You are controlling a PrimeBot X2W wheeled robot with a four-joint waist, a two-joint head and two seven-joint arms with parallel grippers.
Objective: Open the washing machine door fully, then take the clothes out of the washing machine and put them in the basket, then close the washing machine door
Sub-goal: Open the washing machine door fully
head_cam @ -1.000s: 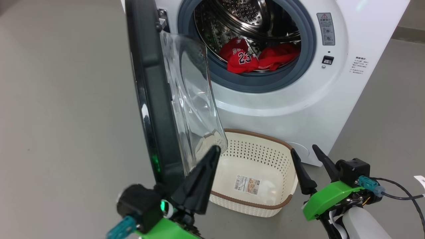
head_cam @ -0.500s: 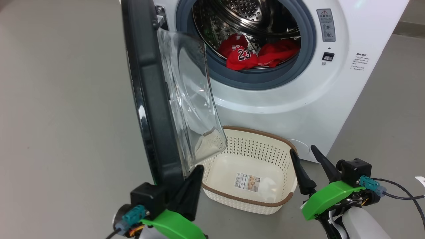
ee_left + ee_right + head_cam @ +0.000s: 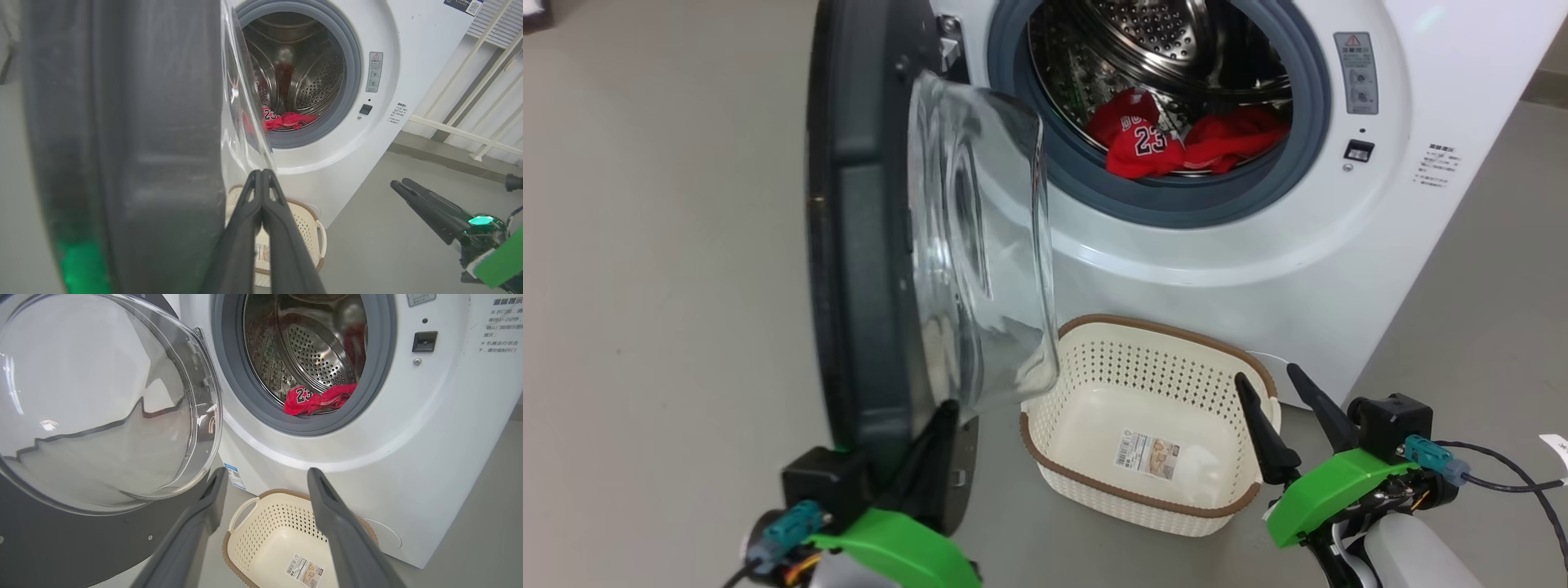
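The washing machine (image 3: 1258, 253) stands with its door (image 3: 849, 245) swung out to the left, its glass bowl (image 3: 980, 245) facing the drum. Red clothes (image 3: 1168, 143), one a jersey numbered 23, lie at the drum's front lip; the white cloth piece is hidden. The cream basket (image 3: 1176, 331) sits on the floor under the opening, holding only its paper label. My left gripper (image 3: 939, 425) is shut, its fingers (image 3: 261, 212) pressed together against the door's inner face under the bowl. My right gripper (image 3: 1267, 377) is open beside the basket's right rim. The right wrist view shows the door (image 3: 102, 396), clothes (image 3: 318, 401) and basket (image 3: 265, 539).
Grey floor (image 3: 670, 286) lies left of the door and right of the machine. A white railing (image 3: 470, 130) runs behind the machine on the right. A black cable (image 3: 1503, 474) trails from my right wrist. A blue sticker (image 3: 233, 475) marks the machine's lower front.
The door has swung wider to the left, and my left gripper has slid lower along its inner face. The head camera has shifted. The right gripper has stayed put.
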